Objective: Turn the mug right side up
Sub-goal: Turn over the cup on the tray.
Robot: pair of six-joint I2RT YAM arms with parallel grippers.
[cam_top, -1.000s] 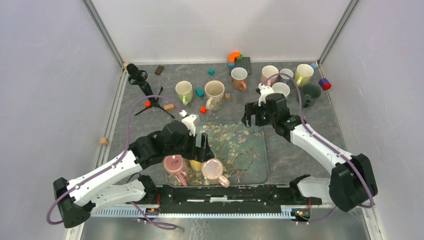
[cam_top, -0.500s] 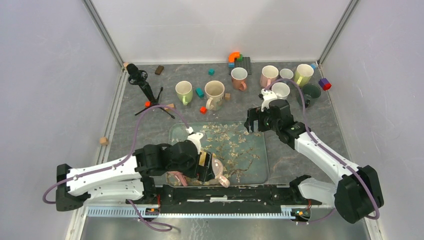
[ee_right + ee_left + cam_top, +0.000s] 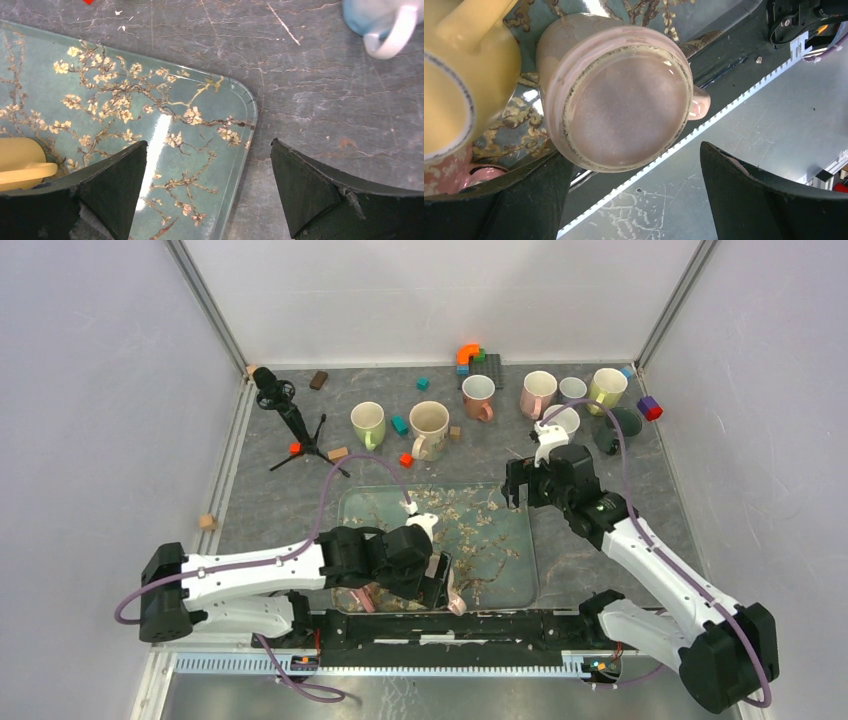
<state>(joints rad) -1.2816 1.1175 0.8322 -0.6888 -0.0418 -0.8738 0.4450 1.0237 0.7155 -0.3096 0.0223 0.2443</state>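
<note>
The table is busy along its far side, well away from both sets of jaws, so the action is all on the blossom tray. The right jaws hang spread and empty above that tray's corner, with bare tray under them and a pale blue mug well off beyond the right finger.

Over to the left jaws: wide open, gripping nothing. The pink mug sits between and just ahead of the fingers, and its flat base faces the wrist camera, so it is upside down on the tray. By my reading nothing is done yet; the grasp, the lift and the flip are all left.

Room is tight here. The yellow mug crowds in just beside the left finger, a second pink mug sits under that same finger, and the black front rail runs close on the right finger's side. The clear tray lies out toward the right jaws.

The handle points toward the rail.
</note>
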